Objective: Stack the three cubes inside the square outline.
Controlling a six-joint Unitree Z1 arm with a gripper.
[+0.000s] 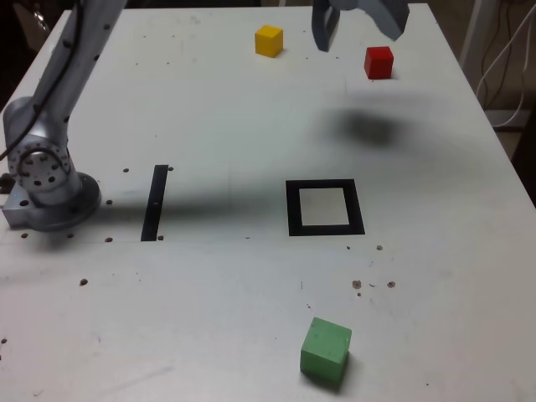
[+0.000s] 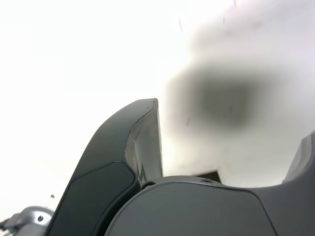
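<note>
In the exterior view my gripper [image 1: 358, 32] hangs above the far side of the table, open, with nothing between its jaws. The red cube [image 1: 378, 62] sits on the table just below it, toward the exterior view's right, apart from the fingers. The yellow cube [image 1: 269, 40] lies further to the exterior view's left. The green cube [image 1: 326, 349] rests near the front edge. The square outline [image 1: 324, 208] lies flat mid-table with nothing inside it. The wrist view shows the gripper [image 2: 229, 123] with its jaws wide apart over bare white table; no cube appears there.
A narrow black strip [image 1: 155, 202] lies left of the square outline in the exterior view. The arm's base [image 1: 46, 180] stands at that view's left edge. The gripper's shadow [image 1: 364, 127] falls between the red cube and the outline. Cables hang off the table's right side.
</note>
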